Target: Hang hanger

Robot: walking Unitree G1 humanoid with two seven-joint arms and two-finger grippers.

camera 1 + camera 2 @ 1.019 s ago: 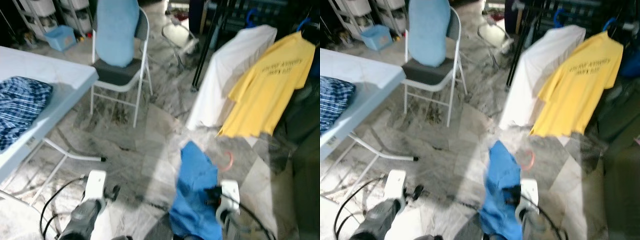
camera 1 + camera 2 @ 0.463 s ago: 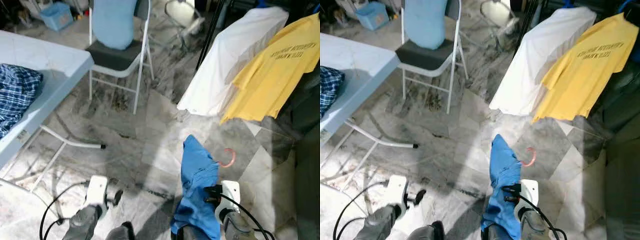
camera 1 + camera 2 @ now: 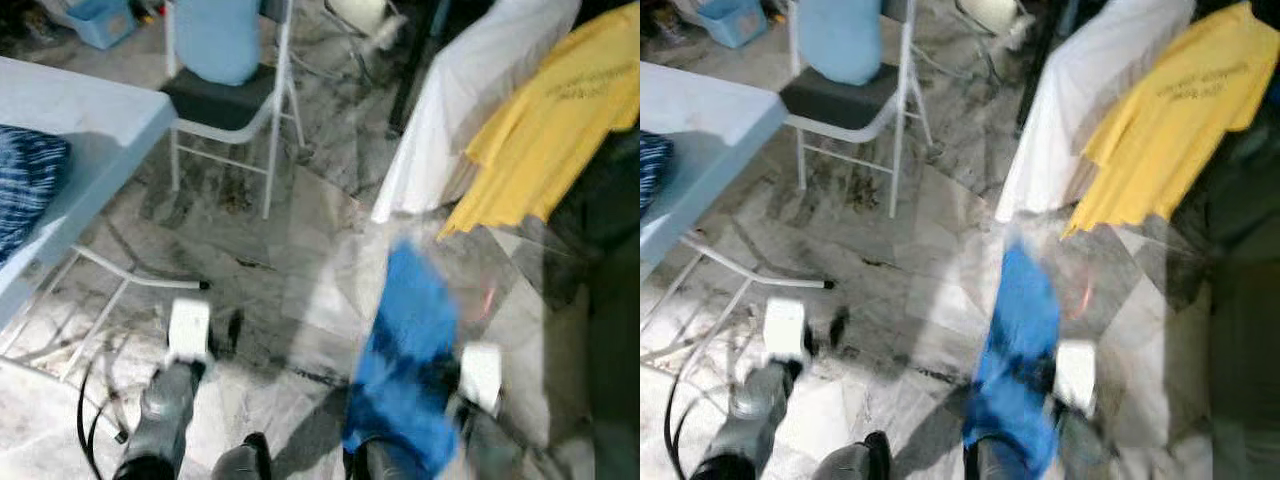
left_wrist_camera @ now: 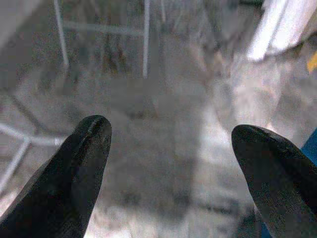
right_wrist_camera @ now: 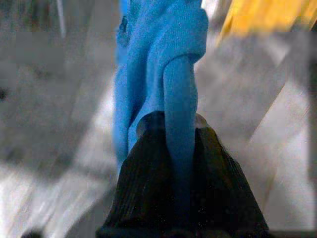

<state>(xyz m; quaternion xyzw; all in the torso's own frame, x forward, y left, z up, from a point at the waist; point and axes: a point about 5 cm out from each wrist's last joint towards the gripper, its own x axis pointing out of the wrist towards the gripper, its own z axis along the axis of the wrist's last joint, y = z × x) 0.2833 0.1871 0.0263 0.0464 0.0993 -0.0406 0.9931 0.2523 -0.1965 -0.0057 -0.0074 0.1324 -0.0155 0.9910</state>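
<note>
blue garment (image 3: 410,360), apparently hangered, hanging blurred

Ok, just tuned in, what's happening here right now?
The right tool is clamped on a blue garment that sits on a pink hanger, carrying it across the marble floor. Ahead hang a white garment and a yellow T-shirt. The left tool is open and holds nothing. The head views are blurred.

home laundry corner: marble tile floor (image 3: 300,290), folding chair (image 3: 235,95), hung shirts (image 3: 545,130), folding table (image 3: 70,130).
</note>
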